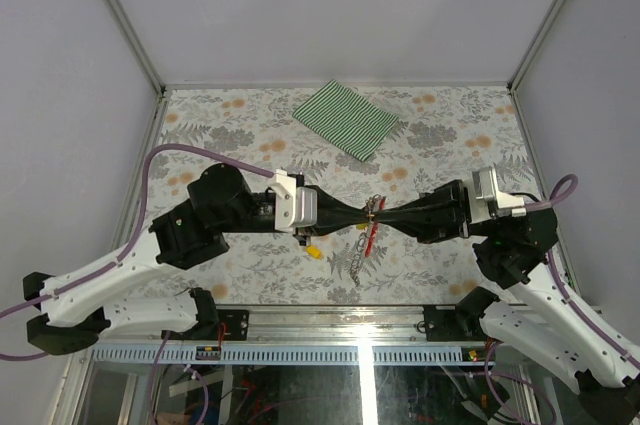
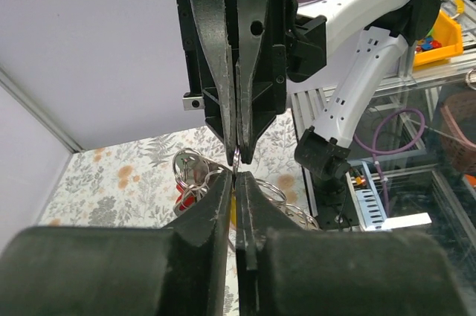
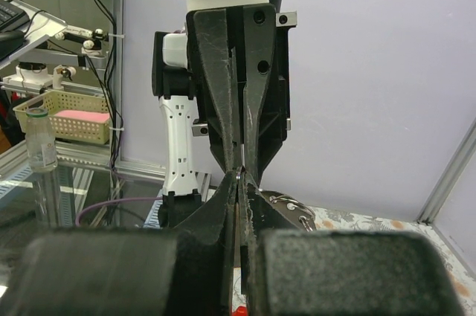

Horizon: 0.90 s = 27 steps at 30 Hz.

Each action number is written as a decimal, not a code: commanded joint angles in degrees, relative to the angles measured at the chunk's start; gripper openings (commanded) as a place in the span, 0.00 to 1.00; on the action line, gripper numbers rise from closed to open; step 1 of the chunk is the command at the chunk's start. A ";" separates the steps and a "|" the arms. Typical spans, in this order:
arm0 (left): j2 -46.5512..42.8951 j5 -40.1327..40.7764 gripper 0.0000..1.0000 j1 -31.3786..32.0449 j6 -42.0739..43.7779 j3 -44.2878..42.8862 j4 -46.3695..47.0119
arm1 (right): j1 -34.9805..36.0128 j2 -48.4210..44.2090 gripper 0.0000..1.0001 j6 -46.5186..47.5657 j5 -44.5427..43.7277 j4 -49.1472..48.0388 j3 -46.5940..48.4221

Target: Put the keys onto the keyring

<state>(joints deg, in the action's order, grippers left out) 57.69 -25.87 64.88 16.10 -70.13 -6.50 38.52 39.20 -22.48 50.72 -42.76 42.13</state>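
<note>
My two grippers meet tip to tip above the middle of the table. The right gripper [image 1: 385, 211] is shut on a thin silver ring [image 2: 236, 157] of the keyring. My left gripper [image 1: 366, 211] faces it, its jaws shut on the same ring, with a bit of yellow [image 2: 236, 213] showing in the slit between them. Below the tips hang the keyring's red strap [image 1: 370, 236], a short chain [image 1: 358, 263] and more silver rings [image 2: 192, 169]. One yellow-headed key [image 1: 313, 252] lies on the table under the left arm. A green key is out of view.
A green striped cloth [image 1: 346, 119] lies at the back of the flowered table [image 1: 220, 135]. Metal rails edge the table on three sides, and grey walls stand behind them. The arm bases sit at the near edge.
</note>
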 commanded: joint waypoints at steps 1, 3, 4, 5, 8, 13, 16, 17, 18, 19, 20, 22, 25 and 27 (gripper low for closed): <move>1.01 -1.88 0.00 0.24 -0.39 -3.32 -0.24 | 0.19 -0.69 0.00 -0.12 0.26 -3.88 1.29; 1.75 -1.88 0.00 0.26 0.24 -4.60 -3.10 | 0.23 -1.04 0.00 1.20 0.30 -2.00 1.39; 2.11 -1.71 0.00 0.21 0.82 -5.55 -4.93 | 0.17 -1.53 0.02 2.55 0.26 0.05 1.65; 2.38 -1.19 0.00 0.22 1.52 -6.48 -7.20 | 0.22 -2.05 0.07 4.34 0.26 2.85 2.26; 3.63 0.75 0.00 0.22 3.99 -10.23 -14.63 | 0.24 -4.21 0.22 12.16 -0.46 14.91 4.36; 7.71 5.23 0.00 0.23 9.26 -18.07 -29.58 | 0.24 -6.51 0.30 23.34 -3.65 33.50 8.12; 11.12 7.87 0.00 0.22 11.91 -23.53 -37.45 | 0.24 -6.40 0.31 27.14 -5.44 41.00 9.87; 12.48 8.62 0.00 0.18 12.68 -25.24 -39.71 | 0.19 -6.14 0.31 27.94 -6.12 42.83 10.35; 13.80 9.22 0.00 0.17 13.47 -26.82 -42.14 | 0.19 -5.88 0.32 28.63 -7.01 44.49 10.73; 15.09 9.68 0.00 0.21 14.13 -28.32 -44.26 | 0.21 -5.33 0.32 29.04 -7.38 45.63 11.08; 16.26 10.03 0.00 0.17 14.81 -29.72 -45.99 | 0.19 -4.85 0.33 29.38 -7.87 46.35 11.20; 17.95 10.37 0.00 0.17 15.68 -31.69 -48.49 | 0.23 -3.95 0.34 29.37 -7.76 46.47 11.07; 19.72 10.83 0.00 0.25 16.08 -33.67 -50.49 | 0.17 -3.24 0.35 28.26 -7.07 43.42 9.72; 20.29 11.01 0.00 0.26 17.61 -34.62 -51.47 | 0.24 -2.78 0.35 27.74 -6.68 41.46 8.57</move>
<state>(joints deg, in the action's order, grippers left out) 77.67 -16.71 64.88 30.30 -101.25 -53.60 38.52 35.59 4.78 44.47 1.48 51.03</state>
